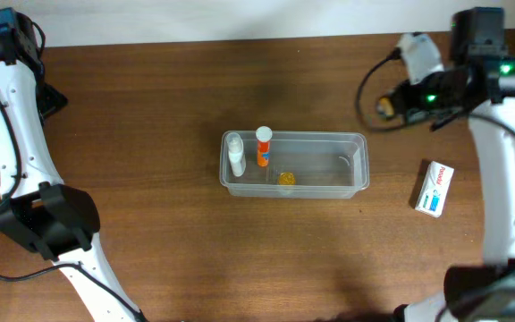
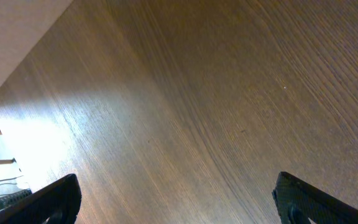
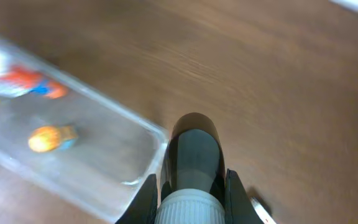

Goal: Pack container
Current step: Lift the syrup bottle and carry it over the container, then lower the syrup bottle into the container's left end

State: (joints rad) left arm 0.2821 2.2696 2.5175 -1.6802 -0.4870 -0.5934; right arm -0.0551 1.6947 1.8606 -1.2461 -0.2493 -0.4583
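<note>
**Desk inventory, as you had it**

1. Container (image 1: 358, 165): a clear shallow tub that lay at the middle of the desk (image 1: 150, 107), long side running left to right and open on top. In the right wrist view it showed blurred at the left (image 3: 104, 168), with one rounded corner just beside the held bottle.
2. White bottle (image 1: 236, 154): it stood inside the container at its left end, against the wall.
3. White-capped orange bottle (image 1: 263, 146): it stood inside the container just beside the white bottle, near the far wall.
4. Small yellow piece (image 1: 286, 179): it lay on the container floor near the middle, close to the near wall. You could not tell what it was.
5. Dark bottle (image 3: 194, 155) with a white ribbed cap: your right jaws pinched it, one finger against each side. It was held above the desk off the container's far right corner, outside the rim.
6. White box (image 1: 434, 189) with blue and red print: it lay flat on the desk to the right of the container, apart from it and just beside your right arm.
7. Black cable (image 1: 365, 89): it looped beside your right wrist, beyond the container.
8. Left jaws: these were spread wide over bare wood (image 2: 197, 93) at the far left of the desk, well apart from the container and touching nothing.
</note>
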